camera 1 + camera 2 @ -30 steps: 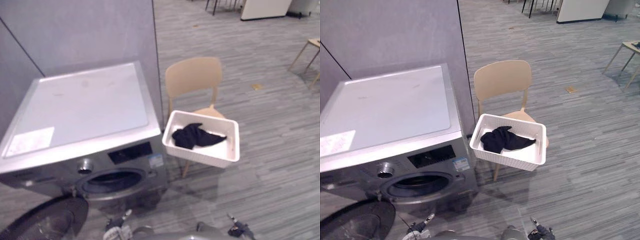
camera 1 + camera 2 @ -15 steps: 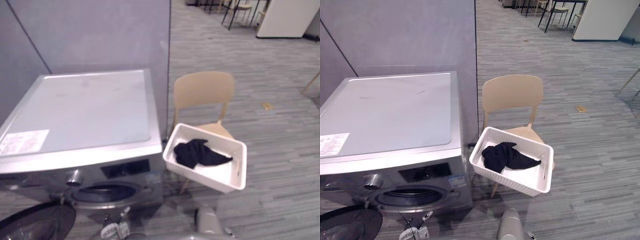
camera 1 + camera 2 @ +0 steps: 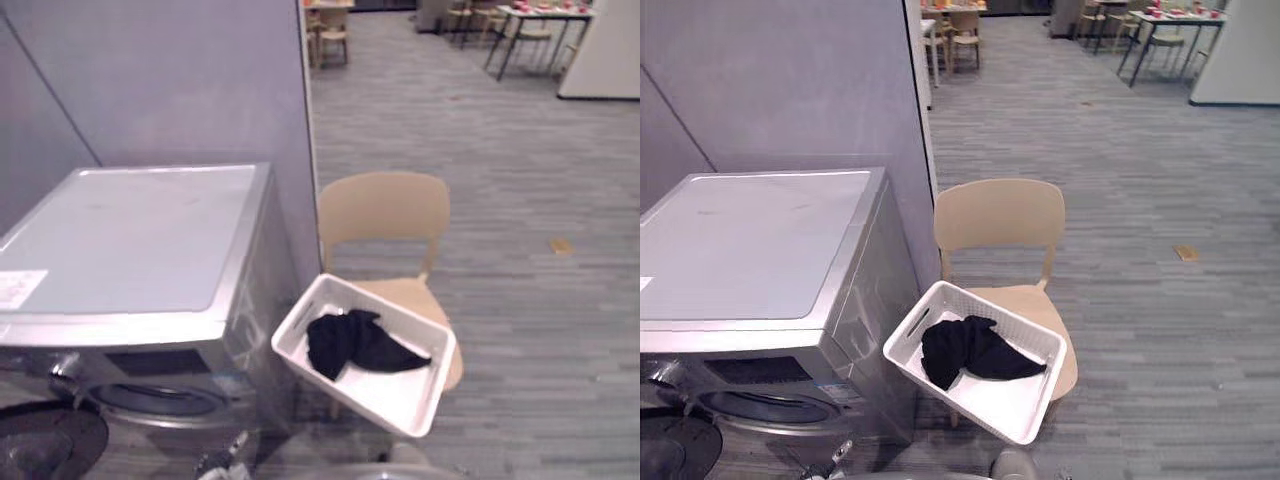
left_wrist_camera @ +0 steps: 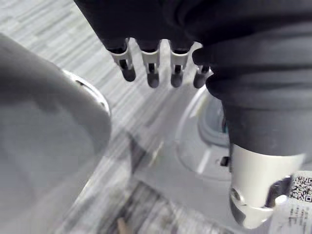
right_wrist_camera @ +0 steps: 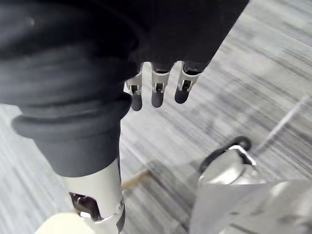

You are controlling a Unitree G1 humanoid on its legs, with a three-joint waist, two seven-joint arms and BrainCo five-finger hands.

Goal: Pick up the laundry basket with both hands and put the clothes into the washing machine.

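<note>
**Basket perched on chair, both hands empty**

Left eye view. White laundry basket (image 3: 392,398) at lower centre, set corner-on upon the seat (image 3: 405,292) of a tan chair (image 3: 385,215) and seemingly hanging past the seat's front edge. Black clothes (image 3: 350,343) heaped loose in its left half. Washing machine (image 3: 130,240) at left, just beside the chair. Drum opening (image 3: 150,400) at lower left, open door (image 3: 40,440) in the bottom-left corner. Likely hazard: may tip off the seat if pressed or lifted on one side first, given the scant support apparent beneath it.

Right eye view. Same layout, with the basket's left corner near the machine's side panel (image 3: 875,300). Could clip that panel on the swing toward the opening, through a tight-looking gap. Could also shed the garment if tilted on the way, with no weight on the cloth. Could catch on the lowered door at the end of the approach.

Left wrist view. Left hand (image 4: 152,58) hanging over the grey floor (image 4: 29,19), fingers (image 4: 176,61) straight and slack, thumb (image 4: 253,185) well apart. Grips nothing, touches nothing.

Right wrist view. Right hand (image 5: 157,90) likewise loose, fingers (image 5: 183,83) extended, thumb (image 5: 95,190) off to the side. Carries nothing, rests on nothing. Lift not yet begun; needs an even reach to both sides of the basket.
</note>
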